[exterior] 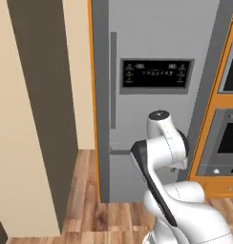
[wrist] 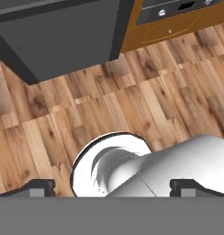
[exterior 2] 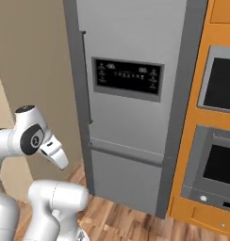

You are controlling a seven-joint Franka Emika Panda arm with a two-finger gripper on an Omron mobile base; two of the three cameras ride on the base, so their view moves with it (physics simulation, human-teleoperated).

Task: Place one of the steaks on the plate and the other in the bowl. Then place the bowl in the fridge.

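Facing the fridge [exterior: 156,100], the base was parked close in front of it. The doors were seen shut in both base views; the black display panel [exterior 2: 127,77] sat at mid-height on the upper door, with a long vertical handle [exterior: 113,81] toward the left edge.

Task progress, judged from this moment: no steak, plate or bowl was visible anywhere, so whether the sorting onto plate and into bowl had been done could not be told. The arm was folded tight over the base. The fingers [wrist: 113,188] were spread wide apart, and nothing was held between them. With the fridge closed and no bowl carried, the last step was judged not done.

View differences:
- Left base view: a beige wall [exterior: 27,119] with a dark recess was seen left of the fridge, and stacked ovens [exterior: 228,138] in orange cabinetry at right.
- Right base view: the seam between upper and lower fridge doors was shown more clearly, and the ovens more fully.
- Hand view: wood floor [wrist: 146,101] was looked down on, with the fridge's dark foot and an orange cabinet base along the top.
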